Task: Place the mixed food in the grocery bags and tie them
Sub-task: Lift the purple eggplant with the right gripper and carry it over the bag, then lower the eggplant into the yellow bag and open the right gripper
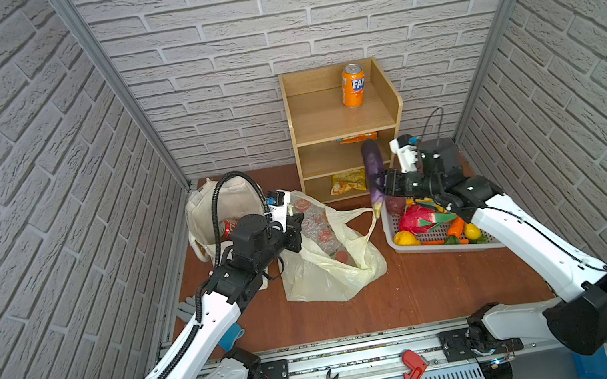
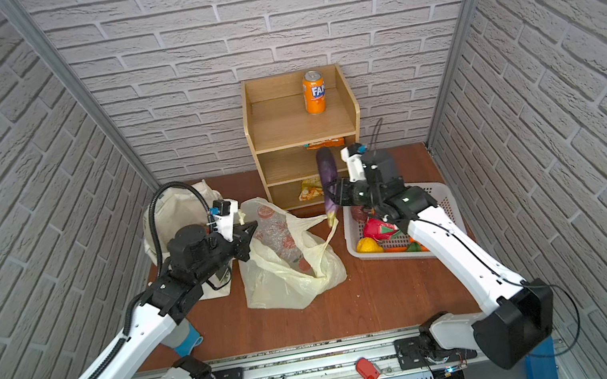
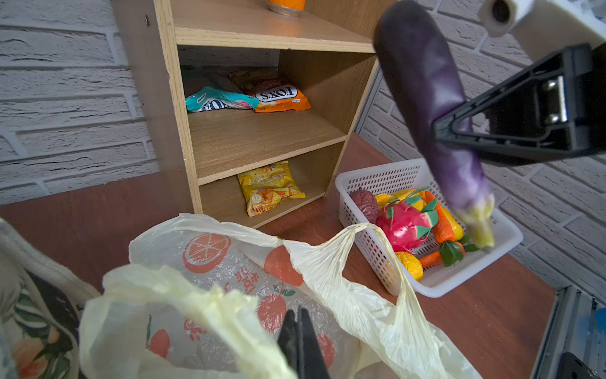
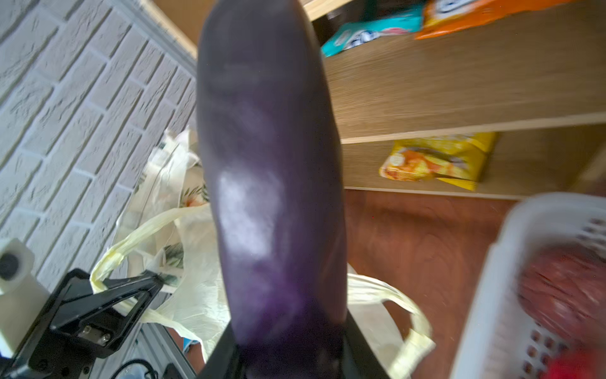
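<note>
The aubergine (image 1: pixel 371 161) is held upright by the basket's (image 1: pixel 388 235) rim, clamped in the right pincer (image 1: pixel 377 186), arm outstretched. A handle of the carrier bag (image 4: pixel 200 288) is seen pinched in the left pincer (image 4: pixel 156 279) in both wrist views.

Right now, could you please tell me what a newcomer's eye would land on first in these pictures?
The dark purple aubergine stands out first, held upright in the right gripper in the air between the white basket of toy produce and the pale-yellow plastic bag. The left gripper is shut on that bag's handle, and an orange soda can stands alone atop the wooden shelf at the back.
</note>
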Motion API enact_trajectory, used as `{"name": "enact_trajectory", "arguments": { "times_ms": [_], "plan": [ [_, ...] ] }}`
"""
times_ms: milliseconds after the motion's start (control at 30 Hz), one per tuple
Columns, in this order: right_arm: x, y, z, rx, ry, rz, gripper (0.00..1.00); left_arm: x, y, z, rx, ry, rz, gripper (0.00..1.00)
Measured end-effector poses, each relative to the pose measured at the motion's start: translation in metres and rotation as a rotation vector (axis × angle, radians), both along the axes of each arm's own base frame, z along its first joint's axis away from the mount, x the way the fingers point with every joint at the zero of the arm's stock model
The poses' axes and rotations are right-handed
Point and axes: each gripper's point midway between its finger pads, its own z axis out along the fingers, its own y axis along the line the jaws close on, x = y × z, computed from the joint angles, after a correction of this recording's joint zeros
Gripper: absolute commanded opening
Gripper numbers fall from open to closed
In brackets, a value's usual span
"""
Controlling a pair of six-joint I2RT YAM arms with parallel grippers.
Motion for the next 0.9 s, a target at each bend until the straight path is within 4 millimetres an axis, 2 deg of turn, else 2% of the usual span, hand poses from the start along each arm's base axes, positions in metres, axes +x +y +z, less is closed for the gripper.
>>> {"name": "enact_trajectory", "arguments": {
  "times_ms": [100,200,367,567,800,900],
  "plan": [
    [0.001,0.046,-0.015,-0.045,-0.022,0.097,0.16,0.001,0.0,0.003,-0.006,-0.011,0.007,0.0],
    [-0.003,0.084,-0.04,-0.109,-0.041,0.175,0.14,0.004,0.001,0.008,-0.02,-0.032,0.021,0.0],
    [-0.004,0.119,-0.07,-0.181,-0.088,0.238,0.11,0.006,0.003,0.006,-0.028,-0.041,0.04,0.0],
    [-0.004,0.126,-0.089,-0.242,-0.147,0.265,0.07,0.009,0.006,0.009,-0.036,-0.052,0.065,0.0],
    [-0.026,0.108,-0.144,-0.352,-0.087,0.317,0.06,0.013,0.01,0.01,-0.035,-0.066,0.096,0.0],
    [-0.036,0.104,-0.157,-0.395,-0.065,0.359,0.07,0.014,0.01,0.009,-0.032,-0.065,0.1,0.0]
  ]
}}
